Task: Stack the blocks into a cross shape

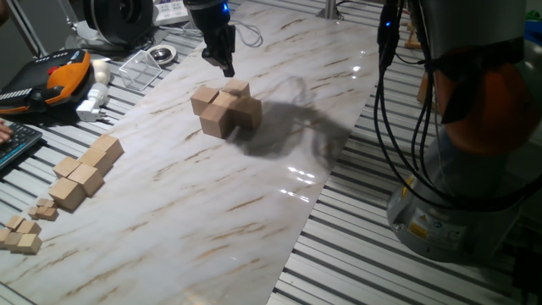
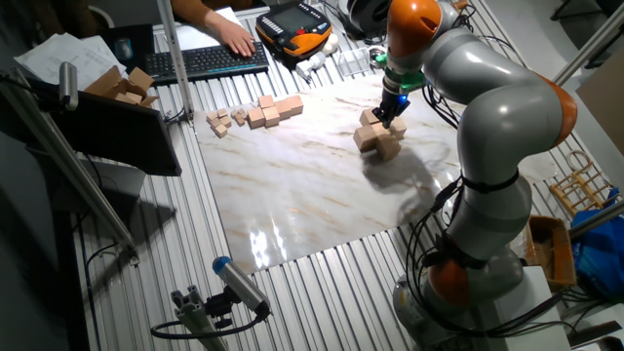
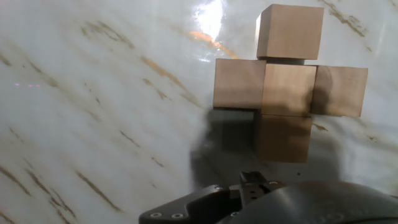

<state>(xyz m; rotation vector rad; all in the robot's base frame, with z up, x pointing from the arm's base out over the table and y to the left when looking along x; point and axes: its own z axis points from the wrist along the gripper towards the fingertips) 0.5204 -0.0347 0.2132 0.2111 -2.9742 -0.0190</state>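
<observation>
Spare cubes (image 1: 85,174): far left of the slab in one fixed view, a joined row with small cubelets (image 1: 24,233) beside it. Not part of the job; leave them.
Slab (image 1: 169,212): glossy marbled top, glare near the stack. Bare around the blocks, so a retreat path is open on every side.
Blocks (image 1: 224,108): all five sit together mid-slab, slightly toward the far side. The hand view shows a centre cube (image 3: 288,89) with one cube against each of its four faces (image 3: 240,83), so the cross looks formed.
Fit: the far cube (image 3: 290,31) sits a shade left of the centre cube's line, with a thin dark seam under it; the other three look flush.
Gripper (image 1: 219,52): above and just behind the blocks, clear of them, carrying nothing. The fingers (image 1: 223,64) point down and are drawn together.
Step in hand: judged to be release and withdrawal, the layout being essentially complete.
Method: lift straight up before any sideways travel, so that no fingertip clips the far cube.
Correction, if wanted: nudge the far cube rightward with a flat finger face, lightly, along the seam only.
Risk: a push toward the centre would shift all five, since they rest loose on a smooth top.
</observation>
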